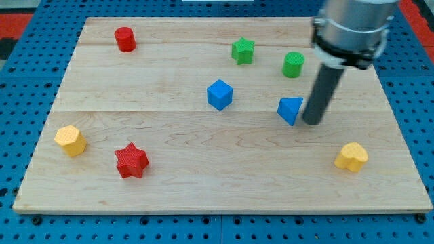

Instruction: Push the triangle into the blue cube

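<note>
My tip sitting just right of blue triangle, seemingly touching; pushing step beginning (no gripper fitted, only rod). Blue cube waiting further left, slightly up; next move calling for leftward push.

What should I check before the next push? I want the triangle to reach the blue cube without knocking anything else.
1. My tip sits on the far side of the blue triangle from the blue cube: ok, it is just to the triangle's right in the view.
2. Tip touching the triangle: cannot tell, they look very close.
3. Path between triangle and cube free of blocks: ok.
4. Push line aimed at the cube: not ok yet, the cube lies left and slightly toward the view's top.
5. Green cylinder and green star clear of the path: ok, both lie nearer the view's top.
</note>
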Tool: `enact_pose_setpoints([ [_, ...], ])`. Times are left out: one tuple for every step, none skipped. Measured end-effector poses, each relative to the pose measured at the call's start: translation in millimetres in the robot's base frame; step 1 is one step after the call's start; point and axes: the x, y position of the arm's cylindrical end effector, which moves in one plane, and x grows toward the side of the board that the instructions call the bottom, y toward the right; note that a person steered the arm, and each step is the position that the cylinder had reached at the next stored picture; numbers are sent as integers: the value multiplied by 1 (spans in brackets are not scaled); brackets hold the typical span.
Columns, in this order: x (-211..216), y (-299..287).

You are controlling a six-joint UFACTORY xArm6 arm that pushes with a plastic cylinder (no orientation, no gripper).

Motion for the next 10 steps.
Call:
enact_pose_setpoints([
  [0,-14],
  [0,-15],
  [0,-15],
  [0,-27],
  [-5,-33],
  [-20,-33],
  [-32,-33],
  [-39,-40],
  [-39,-82],
  [-39,-120],
])
